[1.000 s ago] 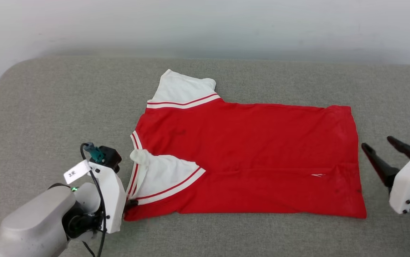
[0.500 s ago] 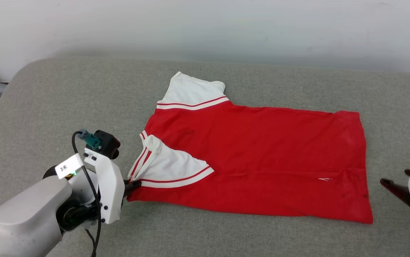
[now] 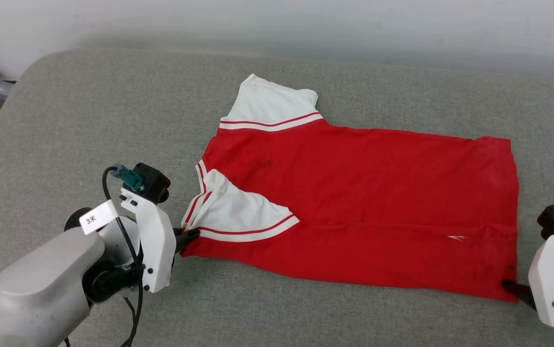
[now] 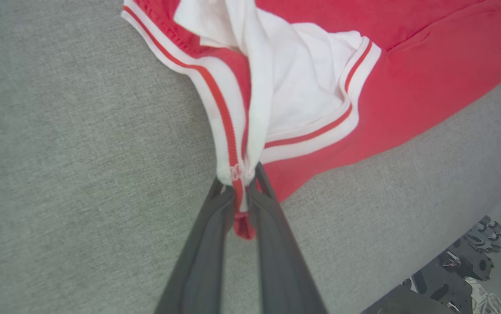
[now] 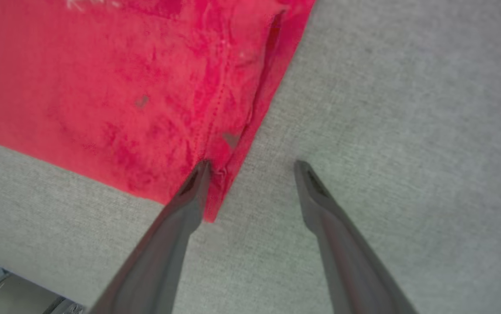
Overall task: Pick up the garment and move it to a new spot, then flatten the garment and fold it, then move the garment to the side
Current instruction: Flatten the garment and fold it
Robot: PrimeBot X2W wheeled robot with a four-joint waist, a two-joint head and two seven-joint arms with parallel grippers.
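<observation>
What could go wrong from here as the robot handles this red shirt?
1. The right gripper is open at the hem corner of the garment, one finger on the cloth, the other on the grey cushion; closing might catch only the edge.
2. The left gripper pinches just a narrow bit of striped trim, which may slip under a pull.
3. The near white sleeve lies folded over the red body and could get trapped in a fold.

One garment [image 3: 378, 207], one grey cushion [image 3: 88, 120], two grippers: left gripper [image 4: 241, 185], right gripper [image 5: 252, 165].
</observation>
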